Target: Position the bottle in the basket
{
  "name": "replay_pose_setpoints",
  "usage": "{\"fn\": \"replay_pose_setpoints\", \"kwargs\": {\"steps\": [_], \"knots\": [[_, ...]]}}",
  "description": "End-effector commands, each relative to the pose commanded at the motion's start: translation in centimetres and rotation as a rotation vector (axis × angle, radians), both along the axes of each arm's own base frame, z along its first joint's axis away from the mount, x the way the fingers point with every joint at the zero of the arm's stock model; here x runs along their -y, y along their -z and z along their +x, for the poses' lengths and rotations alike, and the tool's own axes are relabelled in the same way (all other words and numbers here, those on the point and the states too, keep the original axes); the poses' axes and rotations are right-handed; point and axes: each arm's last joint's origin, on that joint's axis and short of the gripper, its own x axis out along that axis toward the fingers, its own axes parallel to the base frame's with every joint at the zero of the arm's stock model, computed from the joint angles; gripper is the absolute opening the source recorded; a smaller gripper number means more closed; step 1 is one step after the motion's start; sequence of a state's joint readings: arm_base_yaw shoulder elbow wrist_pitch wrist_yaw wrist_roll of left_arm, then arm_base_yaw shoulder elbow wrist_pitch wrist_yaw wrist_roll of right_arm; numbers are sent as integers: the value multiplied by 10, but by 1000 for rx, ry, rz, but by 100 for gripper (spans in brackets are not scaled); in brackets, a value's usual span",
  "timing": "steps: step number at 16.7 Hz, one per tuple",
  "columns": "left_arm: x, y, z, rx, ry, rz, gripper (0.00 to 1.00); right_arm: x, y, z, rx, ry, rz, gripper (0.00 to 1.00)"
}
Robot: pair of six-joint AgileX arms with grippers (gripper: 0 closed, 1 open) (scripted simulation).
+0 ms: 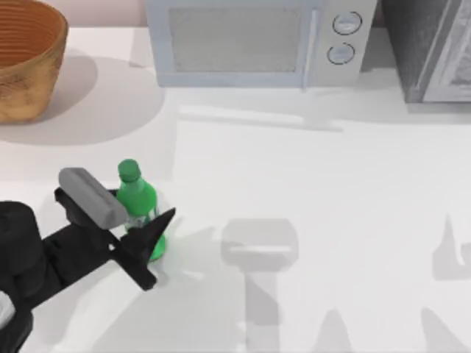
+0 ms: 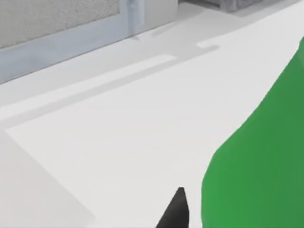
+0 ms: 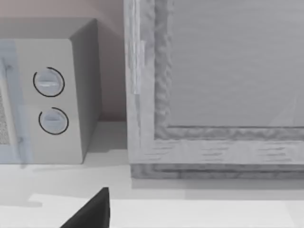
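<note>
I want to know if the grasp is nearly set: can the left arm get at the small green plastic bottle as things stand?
Probably yes. The left gripper is already at the small green plastic bottle, its open black fingers on either side of the lower body, with nothing between them on the white table.

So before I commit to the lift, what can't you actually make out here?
- Bottle: its lower body and label, top view, hidden by the left end effector.
- Grip contact: left wrist view cuts the bottle at the frame edge.
- Basket: cut off by the top view's left edge.
- Right end effector: one dark finger tip, right wrist view.
</note>
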State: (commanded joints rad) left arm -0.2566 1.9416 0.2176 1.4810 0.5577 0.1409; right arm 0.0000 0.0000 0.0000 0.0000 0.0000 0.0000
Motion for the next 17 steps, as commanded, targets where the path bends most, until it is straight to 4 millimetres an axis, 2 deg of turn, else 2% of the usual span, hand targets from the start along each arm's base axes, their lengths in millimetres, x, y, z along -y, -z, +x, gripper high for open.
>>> {"fn": "replay_pose_setpoints", "kwargs": {"steps": [1, 2, 12, 14, 17], "knots": [[0, 0, 0, 0, 0, 0, 2, 0, 0, 0, 0, 0, 0, 100], [0, 0, 0, 0, 0, 0, 0, 0, 0, 0, 0, 0, 0, 100], [0, -1, 2, 6, -8, 0, 0, 0, 0, 0, 0, 0, 0, 100], [-2, -8, 14, 36, -48, -4, 0, 0, 0, 0, 0, 0, 0, 100], [-8, -27, 49, 107, -151, -18, 0, 0, 0, 0, 0, 0, 0, 100]]}}
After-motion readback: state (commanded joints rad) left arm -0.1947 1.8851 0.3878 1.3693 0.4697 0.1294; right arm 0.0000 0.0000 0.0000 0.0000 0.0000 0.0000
